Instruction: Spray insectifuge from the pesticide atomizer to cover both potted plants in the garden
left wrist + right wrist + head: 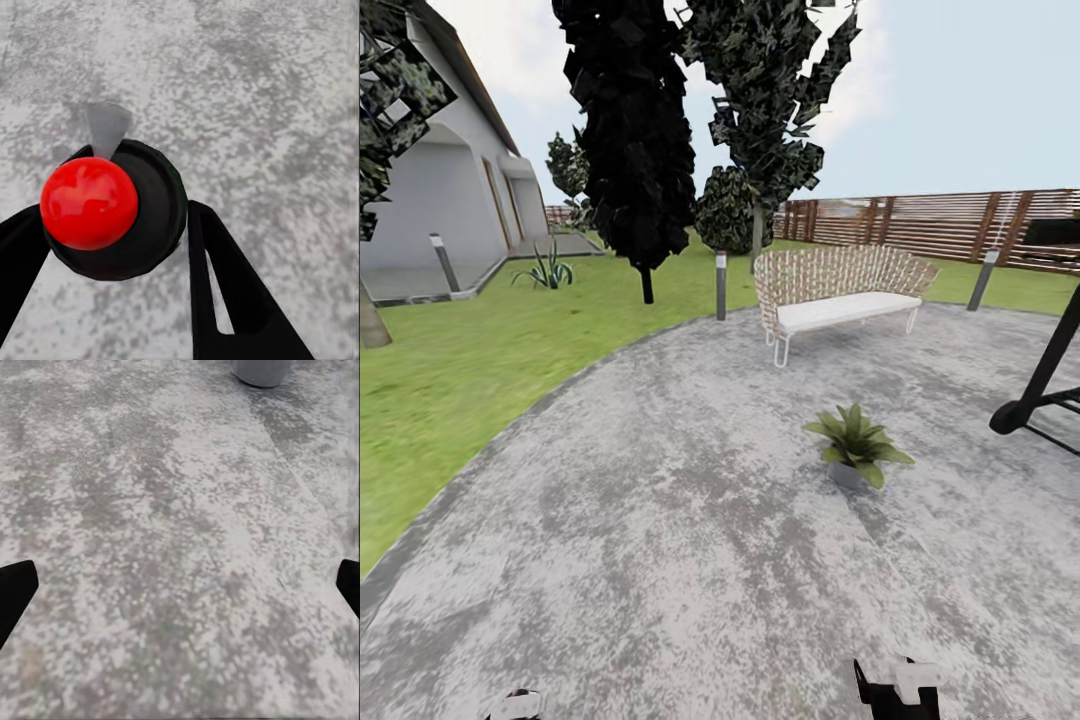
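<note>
I am carrying the pesticide atomizer point(142, 217), a small dark rounded bottle, in my left gripper point(112, 225). My left wrist camera is showing it seated between my two black fingers point(225, 285), one on each side, so I am taking the jaws to be clamped on its body. A glossy red ball point(88, 202) is sitting at the front of the bottle, and a pale grey cone point(107, 129) is fanning out past it toward the ground; I am reading that as the spray end, pointed down at bare mottled grey paving point(262, 112) for now. Holding it low and aimed away from anything looks like a carrying pose, not a spraying one.

My right gripper point(180, 585) is hanging empty, its dark fingertips point(15, 589) sitting at opposite edges of the right wrist picture, jaws wide apart. That arm is idling, I judge, since the left one has the tool.

Ahead and to my right, one potted plant point(855, 445), a low rosette of broad pointed green leaves in a small grey pot, is standing on the round paved patio point(660, 500), well apart from me. Its grey pot point(260, 371) is peeking into the far edge of the right wrist picture. I am not making out the second plant for certain.

Farther off, a white woven-backed bench point(840, 295) is standing at the patio's far rim, with green lawn point(450, 380) to the left and a slatted wooden fence point(960, 225) beyond. I judge I need to get closer before spraying.
</note>
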You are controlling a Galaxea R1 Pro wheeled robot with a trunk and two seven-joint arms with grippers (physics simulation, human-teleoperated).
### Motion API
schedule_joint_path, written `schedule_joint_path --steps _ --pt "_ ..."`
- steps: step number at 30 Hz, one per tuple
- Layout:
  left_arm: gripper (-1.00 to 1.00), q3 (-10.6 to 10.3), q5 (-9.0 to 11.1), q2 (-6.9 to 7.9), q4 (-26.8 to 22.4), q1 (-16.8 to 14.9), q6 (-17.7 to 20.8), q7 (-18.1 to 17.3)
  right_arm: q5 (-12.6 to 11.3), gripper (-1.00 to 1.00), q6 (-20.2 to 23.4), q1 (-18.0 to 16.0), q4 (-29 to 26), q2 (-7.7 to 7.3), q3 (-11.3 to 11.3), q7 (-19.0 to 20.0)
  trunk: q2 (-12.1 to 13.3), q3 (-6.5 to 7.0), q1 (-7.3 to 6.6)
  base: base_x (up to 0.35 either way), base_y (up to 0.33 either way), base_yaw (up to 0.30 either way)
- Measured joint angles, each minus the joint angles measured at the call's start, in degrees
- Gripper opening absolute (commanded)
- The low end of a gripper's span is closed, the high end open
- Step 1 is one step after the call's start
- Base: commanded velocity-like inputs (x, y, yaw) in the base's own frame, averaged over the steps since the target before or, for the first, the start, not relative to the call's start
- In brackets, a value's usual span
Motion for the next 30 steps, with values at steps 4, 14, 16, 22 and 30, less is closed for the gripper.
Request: schedule_joint_path --steps 4,14,16,22,30 --pt "-1.00 0.0 0.0 0.00 0.0 0.0 0.0 0.0 0.0 1.00 0.0 0.0 0.0 0.00 0.0 0.0 0.1 0.84 -0.10 0.000 0.000 -0.275" --pt "-1.00 0.0 0.0 0.00 0.0 0.0 0.0 0.0 0.0 1.00 0.0 0.0 0.0 0.00 0.0 0.0 3.2 2.52 -1.88 0.000 0.000 -0.275" --pt "-1.00 0.0 0.0 -0.01 0.0 0.0 0.0 0.0 0.0 1.00 0.0 0.0 0.0 0.00 0.0 0.0 4.0 2.84 -2.32 0.000 0.000 -0.275" --pt "-1.00 0.0 0.0 0.00 0.0 0.0 0.0 0.0 0.0 1.00 0.0 0.0 0.0 0.00 0.0 0.0 6.4 3.79 -3.63 0.000 0.000 -0.275" --pt "-1.00 0.0 0.0 0.00 0.0 0.0 0.0 0.0 0.0 1.00 0.0 0.0 0.0 0.08 0.0 0.0 8.1 4.25 -4.52 0.000 0.000 -0.275"
